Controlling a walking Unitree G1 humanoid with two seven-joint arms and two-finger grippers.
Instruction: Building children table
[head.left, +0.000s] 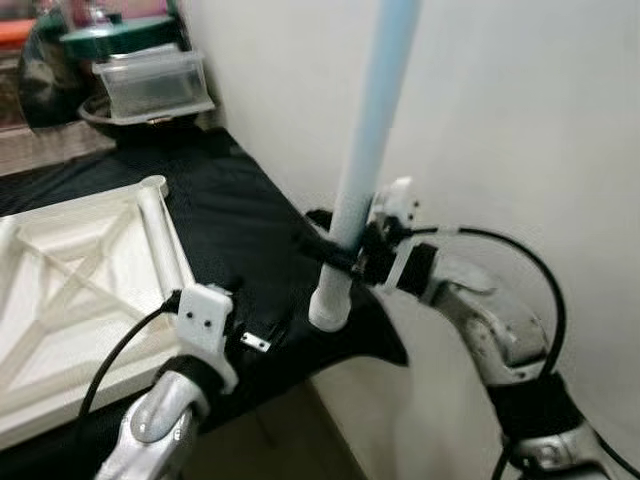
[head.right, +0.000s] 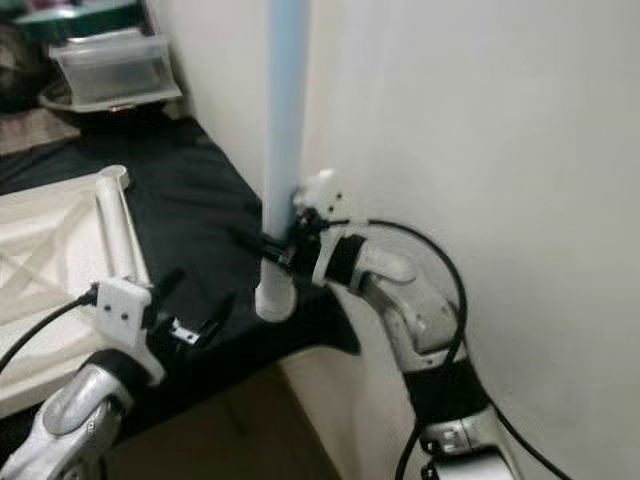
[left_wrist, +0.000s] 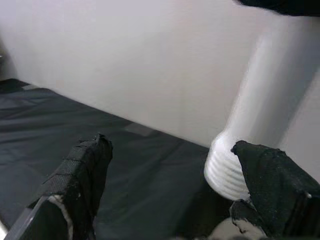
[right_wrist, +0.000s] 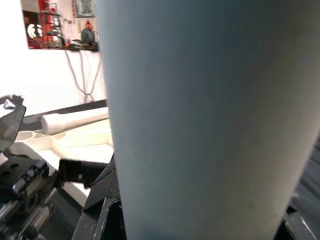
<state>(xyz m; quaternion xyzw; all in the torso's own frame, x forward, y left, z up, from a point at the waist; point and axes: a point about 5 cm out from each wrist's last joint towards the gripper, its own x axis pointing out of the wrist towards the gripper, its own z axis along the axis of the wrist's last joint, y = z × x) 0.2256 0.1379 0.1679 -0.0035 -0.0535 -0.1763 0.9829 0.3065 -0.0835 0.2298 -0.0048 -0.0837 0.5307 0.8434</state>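
A long pale blue table leg (head.left: 372, 140) stands almost upright, its white threaded end (head.left: 329, 305) held up clear of the table near the corner of the black cloth (head.left: 215, 215). My right gripper (head.left: 345, 245) is shut on the leg low down, just above the threaded end. The white tabletop (head.left: 70, 290) lies upside down on the cloth at the left, its ribs showing. My left gripper (left_wrist: 170, 200) is open, low over the cloth between the tabletop's edge and the leg's threaded end (left_wrist: 225, 170), holding nothing.
A white wall (head.left: 520, 120) runs close along the right of the leg and my right arm. At the back stand a clear plastic box (head.left: 150, 85) and dark bowls. The cloth's corner drops off just past the leg's foot.
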